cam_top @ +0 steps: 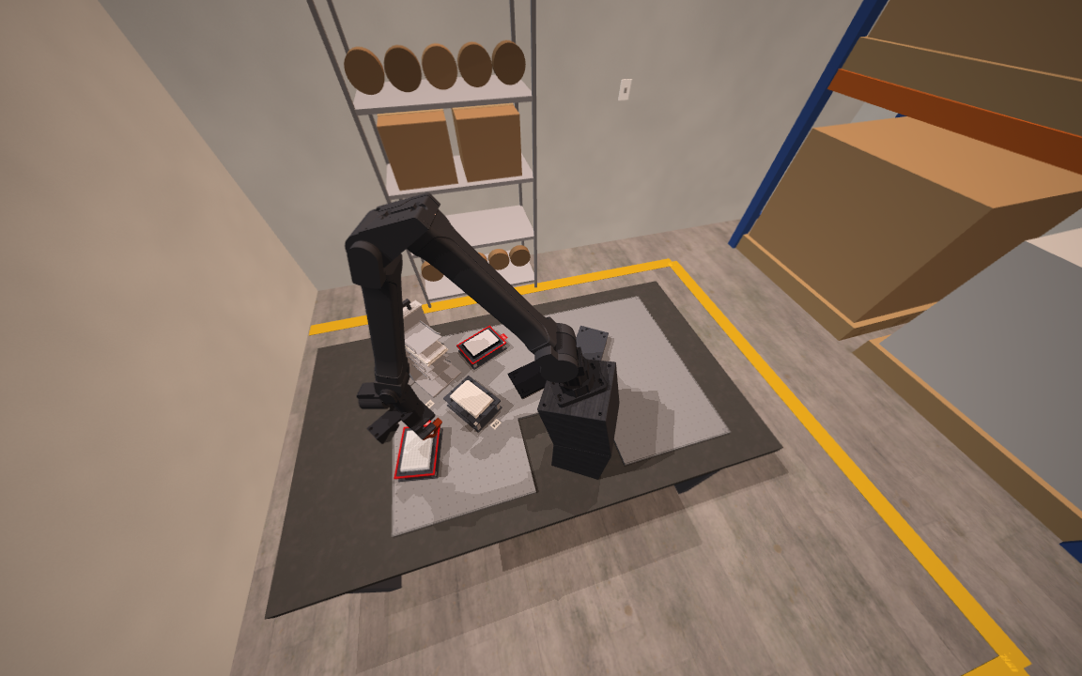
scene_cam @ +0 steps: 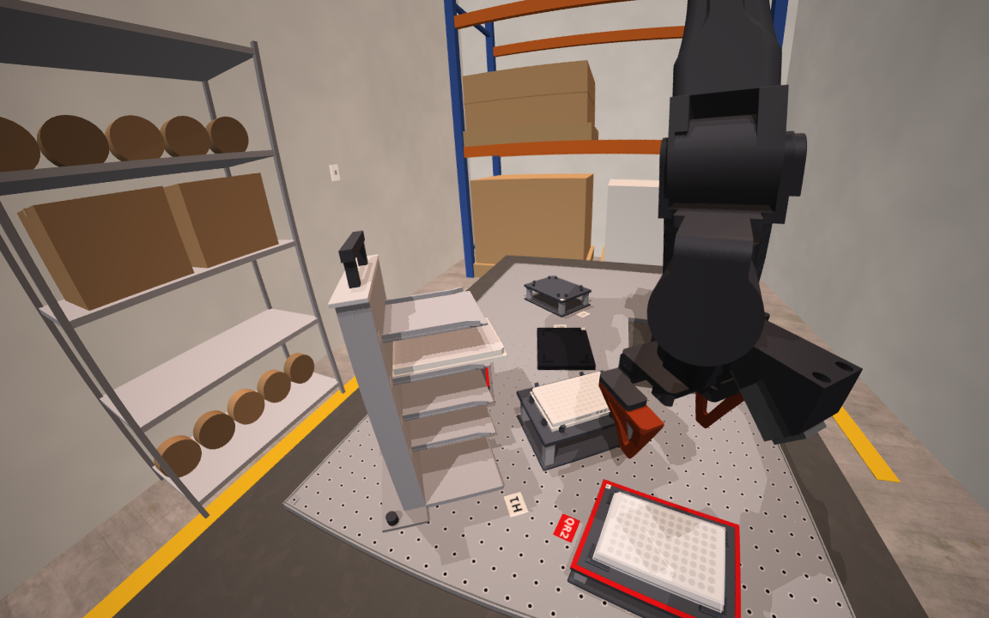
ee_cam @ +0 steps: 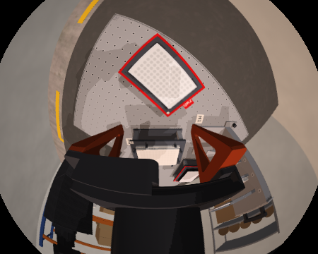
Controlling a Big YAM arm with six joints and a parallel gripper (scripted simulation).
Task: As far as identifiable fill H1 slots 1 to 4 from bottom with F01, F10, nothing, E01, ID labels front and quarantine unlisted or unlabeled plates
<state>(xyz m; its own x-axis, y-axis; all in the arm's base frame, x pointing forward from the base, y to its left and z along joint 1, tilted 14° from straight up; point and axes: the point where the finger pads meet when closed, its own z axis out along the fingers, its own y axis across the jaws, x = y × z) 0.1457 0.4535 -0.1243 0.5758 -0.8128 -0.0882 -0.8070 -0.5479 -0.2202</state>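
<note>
The plate hotel H1 [scene_cam: 363, 360] holds one plate [scene_cam: 448, 345] in an upper slot; one plate [scene_cam: 663, 549] sits in QR2 [scene_cam: 730, 537], another [scene_cam: 567, 399] waits on a raised nest [scene_cam: 560, 445], fingers [scene_cam: 633, 427] open, empty.

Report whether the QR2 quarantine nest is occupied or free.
Occupied. A white well plate lies flat inside the red-framed QR2 nest; the open gripper hangs above, holding nothing.

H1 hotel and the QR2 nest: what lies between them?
Only perforated deck with the H1 and QR2 labels, in the exterior view.
</note>
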